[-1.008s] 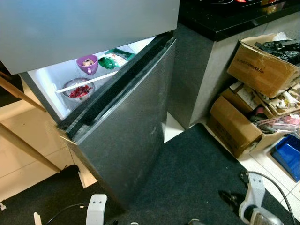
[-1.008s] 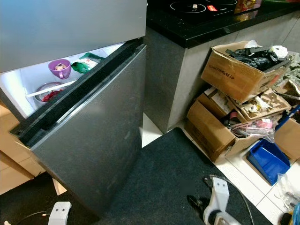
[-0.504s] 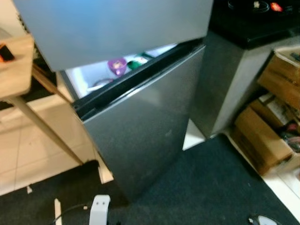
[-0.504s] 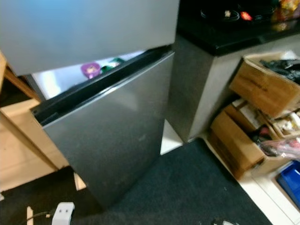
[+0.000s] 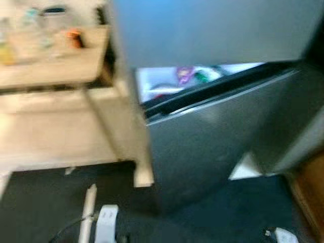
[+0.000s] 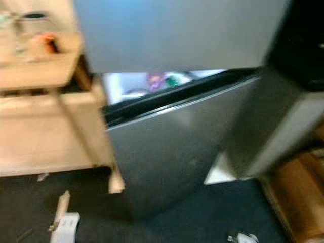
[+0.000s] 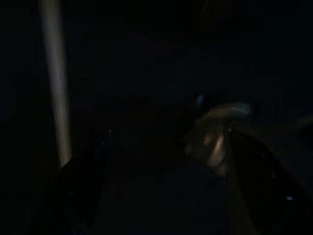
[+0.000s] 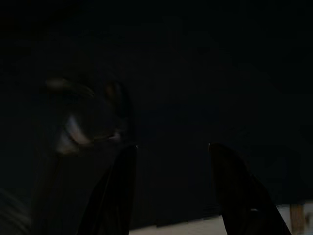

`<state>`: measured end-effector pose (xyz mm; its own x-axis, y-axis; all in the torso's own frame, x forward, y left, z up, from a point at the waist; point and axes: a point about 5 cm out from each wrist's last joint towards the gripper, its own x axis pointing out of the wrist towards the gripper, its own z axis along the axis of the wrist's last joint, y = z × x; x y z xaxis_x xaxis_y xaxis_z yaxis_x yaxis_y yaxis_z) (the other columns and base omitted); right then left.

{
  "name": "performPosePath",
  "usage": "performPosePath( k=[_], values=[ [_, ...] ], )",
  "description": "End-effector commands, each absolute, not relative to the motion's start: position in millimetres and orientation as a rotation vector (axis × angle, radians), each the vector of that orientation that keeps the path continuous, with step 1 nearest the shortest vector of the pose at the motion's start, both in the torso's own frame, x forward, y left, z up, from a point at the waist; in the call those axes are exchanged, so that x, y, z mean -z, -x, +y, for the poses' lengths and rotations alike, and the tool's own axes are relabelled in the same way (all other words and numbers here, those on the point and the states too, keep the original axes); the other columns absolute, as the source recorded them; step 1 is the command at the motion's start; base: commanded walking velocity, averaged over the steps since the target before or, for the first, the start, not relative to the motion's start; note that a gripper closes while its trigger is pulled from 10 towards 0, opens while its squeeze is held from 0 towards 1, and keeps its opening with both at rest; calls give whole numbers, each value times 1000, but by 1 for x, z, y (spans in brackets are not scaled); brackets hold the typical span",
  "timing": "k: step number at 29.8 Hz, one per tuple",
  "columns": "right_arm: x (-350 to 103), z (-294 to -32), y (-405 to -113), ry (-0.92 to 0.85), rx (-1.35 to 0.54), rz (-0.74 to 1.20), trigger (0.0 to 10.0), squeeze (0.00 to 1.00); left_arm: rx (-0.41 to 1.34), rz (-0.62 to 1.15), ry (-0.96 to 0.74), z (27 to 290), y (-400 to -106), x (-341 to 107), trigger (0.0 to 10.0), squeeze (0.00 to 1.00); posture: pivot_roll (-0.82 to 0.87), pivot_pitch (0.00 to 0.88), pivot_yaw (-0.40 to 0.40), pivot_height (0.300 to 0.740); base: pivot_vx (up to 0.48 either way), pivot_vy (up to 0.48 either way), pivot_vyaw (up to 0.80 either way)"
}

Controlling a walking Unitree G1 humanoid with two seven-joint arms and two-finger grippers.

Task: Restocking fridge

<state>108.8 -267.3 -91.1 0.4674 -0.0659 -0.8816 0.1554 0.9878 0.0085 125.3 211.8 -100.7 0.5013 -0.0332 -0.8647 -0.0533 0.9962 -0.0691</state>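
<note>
The grey fridge stands ahead, blurred. Its lower door [image 5: 212, 131] is ajar, leaving a lit gap under the upper door [image 5: 212, 25]. Inside the gap I make out a purple cup [image 5: 183, 75] and a green packet [image 5: 203, 76] beside it. Both arms hang low over the floor: the left arm [image 5: 105, 225] and the right arm [image 5: 281, 235]. In the dark left wrist view the left gripper [image 7: 168, 137] has its fingers apart with nothing between them. The right gripper [image 8: 172, 147] is open too, above the dark mat.
A wooden table [image 5: 55, 66] with several things on top stands left of the fridge, one leg [image 5: 104, 131] close to the door. A black mat [image 5: 50, 202] covers the floor in front. A grey counter side [image 6: 283, 126] and a cardboard box [image 6: 298, 192] are at the right.
The whole view has swung to the left and blurred: the wooden table has come into sight and the cardboard boxes have slid off to the right. Both arms still hang low.
</note>
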Motion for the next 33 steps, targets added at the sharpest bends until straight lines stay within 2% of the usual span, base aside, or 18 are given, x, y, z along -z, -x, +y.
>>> performPosePath(
  k=[1,7,17,20,27,33],
  values=[
    [96,-258,-103,-99,123,1105,10000,0,-34,1022,94,216,-133,97,10000,0,-42,23,8,740,0,0,775],
    [98,-248,-108,-91,99,1108,10000,0,-23,1003,77,220,-141,94,10000,0,-29,6,-5,740,0,0,779],
    [89,-256,-132,20,150,1054,10000,0,4,1026,85,213,-142,95,10000,0,-41,0,14,740,0,0,779],
    [89,-255,-134,31,162,1052,10000,0,5,994,98,212,-150,92,10000,0,-33,0,14,740,0,0,0],
    [91,-253,-132,46,185,1055,10000,0,14,1065,55,219,-137,96,10000,0,-15,0,13,740,0,-424,0],
    [83,-256,-149,57,207,982,10000,0,-11,1086,75,217,-127,100,10000,0,-16,0,10,740,0,-89,0]
  ],
)
